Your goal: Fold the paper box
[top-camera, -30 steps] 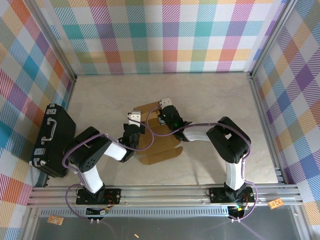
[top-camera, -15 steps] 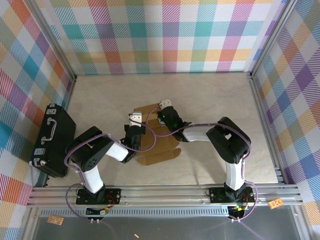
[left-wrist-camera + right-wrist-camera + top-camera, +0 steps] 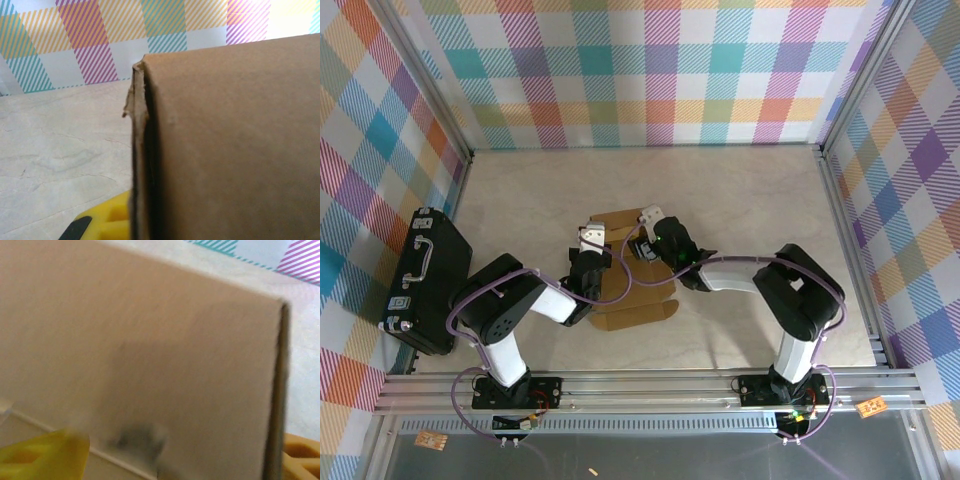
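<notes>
The right claw (image 3: 646,226) has spread open around the raised wall, its elbow swung outward. The paper box (image 3: 635,308) lies mid-surface (image 3: 750,200), its near flap flat. The left claw (image 3: 593,240), pressed together, pinches the left wall. Best hold that pinch firm while the right re-grips.

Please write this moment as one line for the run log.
task: fold paper box | left gripper: shut on its wall | right gripper: open at a raised panel

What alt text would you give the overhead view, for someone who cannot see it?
Seen from above, a brown paper box sits half-folded on a pale table, a robot's left gripper shut on it and its right gripper open beside it. A black case lies at the left edge.
</notes>
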